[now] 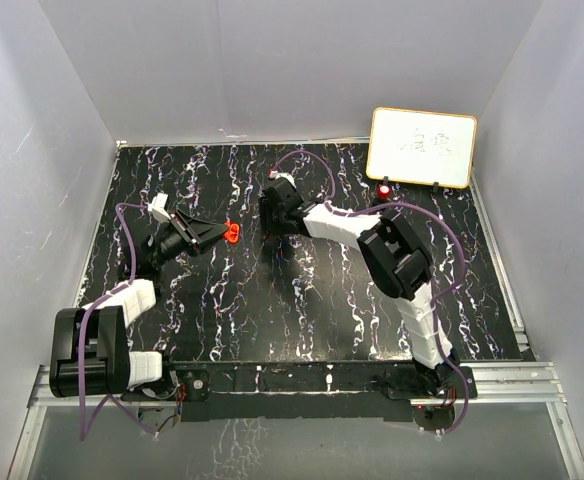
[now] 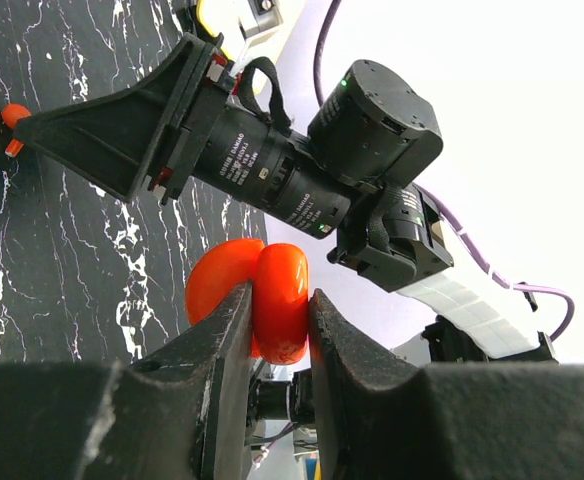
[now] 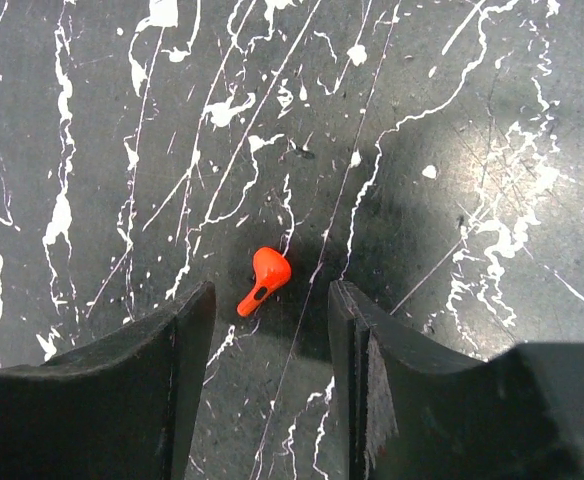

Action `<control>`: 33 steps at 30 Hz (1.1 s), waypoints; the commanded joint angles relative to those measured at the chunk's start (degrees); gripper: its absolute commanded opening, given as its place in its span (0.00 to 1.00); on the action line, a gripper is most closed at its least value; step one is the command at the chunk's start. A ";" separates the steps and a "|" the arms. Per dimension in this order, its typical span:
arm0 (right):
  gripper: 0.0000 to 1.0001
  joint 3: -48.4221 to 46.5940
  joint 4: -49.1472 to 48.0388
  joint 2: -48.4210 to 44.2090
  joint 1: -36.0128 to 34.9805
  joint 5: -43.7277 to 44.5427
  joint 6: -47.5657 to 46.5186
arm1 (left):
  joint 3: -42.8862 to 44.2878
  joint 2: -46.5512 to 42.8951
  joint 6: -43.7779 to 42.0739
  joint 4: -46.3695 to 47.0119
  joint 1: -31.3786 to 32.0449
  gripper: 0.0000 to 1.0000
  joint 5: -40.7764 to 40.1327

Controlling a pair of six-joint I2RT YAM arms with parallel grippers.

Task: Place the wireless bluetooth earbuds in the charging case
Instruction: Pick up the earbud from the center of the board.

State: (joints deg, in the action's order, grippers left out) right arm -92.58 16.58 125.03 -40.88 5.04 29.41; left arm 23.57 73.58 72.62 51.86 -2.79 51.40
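**Grasping a red earbud [image 3: 265, 275] for insertion.** The earbud lies on the bench [image 3: 492, 130] between the right jaws, which stand partly open, with a clear gap on either side and neither touching it. To take it well, the jaws should be centred on the rounded head rather than the thin stem. They should then be lowered until the tips are just off the bench, and closed gently so the small piece neither tilts nor squirts sideways. The left jaws are narrow, clamped on a red case [image 2: 277, 300] held near the right arm [image 1: 392, 250]. The case appears hinged open, though its sockets cannot be made out.
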 commanded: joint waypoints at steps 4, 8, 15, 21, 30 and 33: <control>0.44 -3.81 -0.18 1.64 -0.25 1.29 1.79 | -0.11 -1.20 0.76 2.71 -0.62 0.00 1.46; 0.41 -4.43 0.10 2.33 -0.22 1.29 1.84 | -0.15 -0.51 1.03 3.51 -0.73 0.00 1.67; 0.34 -5.18 0.96 3.04 -0.24 0.68 2.05 | -0.19 0.03 1.30 4.20 -0.90 0.00 1.84; 0.32 -5.40 1.60 3.26 -0.23 0.51 1.97 | -0.43 0.09 1.38 4.57 -0.94 0.00 1.87; 0.29 -6.77 2.84 4.41 -0.25 -0.08 1.44 | -0.81 0.25 1.69 5.33 -1.04 0.00 1.95; 0.27 -7.06 3.08 4.75 -0.29 -0.20 1.27 | -0.93 0.33 1.82 5.53 -1.03 0.00 1.95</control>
State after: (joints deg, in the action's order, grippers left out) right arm -96.66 19.57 128.07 -40.88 4.75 30.72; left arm 23.09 74.26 74.19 55.20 -3.33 51.96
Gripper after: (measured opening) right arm 0.279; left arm 0.237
